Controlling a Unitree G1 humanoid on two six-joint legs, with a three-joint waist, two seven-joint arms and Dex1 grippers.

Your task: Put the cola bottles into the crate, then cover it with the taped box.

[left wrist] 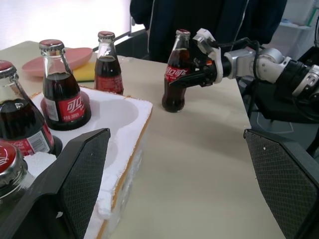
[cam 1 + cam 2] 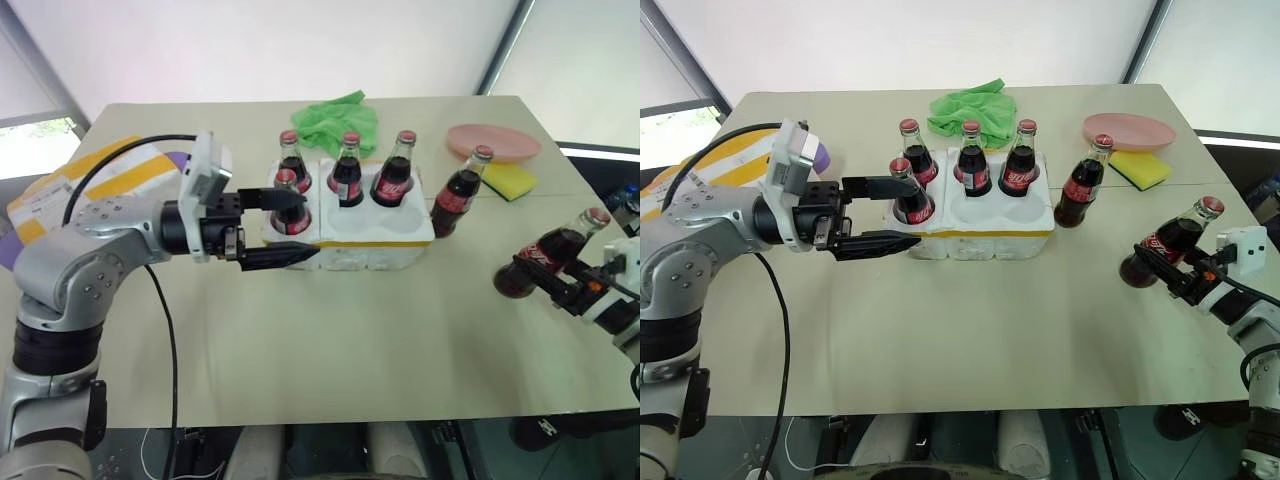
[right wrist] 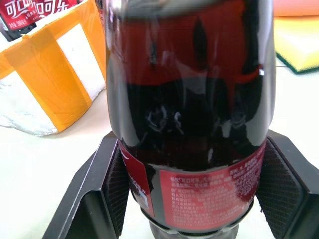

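R gripper (image 2: 1175,268) is clamping its fingers on a cola bottle (image 2: 1167,243) near the table's right edge, bottle leaning a bit, base seemingly resting on the table (image 2: 970,320). L gripper (image 2: 880,214) is hovering w/ fingers wide apart beside the front-left bottle (image 2: 910,200) already sitting in the crate (image 2: 985,240), gripping nothing. Four bottles are standing in the crate; two front holes are looking empty. A sixth bottle (image 2: 1081,185) is standing just beside the crate's right end.

Doing it well, imo: lifting the held bottle straight, keeping it upright, clearing the loose bottle on the way, then lowering base-first into a free front hole. L arm should be backing off so fingers aren't knocking the seated bottle.

Hard to make out: taped box (image 2: 95,180) is sitting at far left, mostly behind the L arm, partly cut off. Whether the held bottle's base is touching the table – can't tell for sure. Green cloth (image 2: 975,108), pink plate (image 2: 1130,130), yellow sponge (image 2: 1140,168) are lying behind the crate
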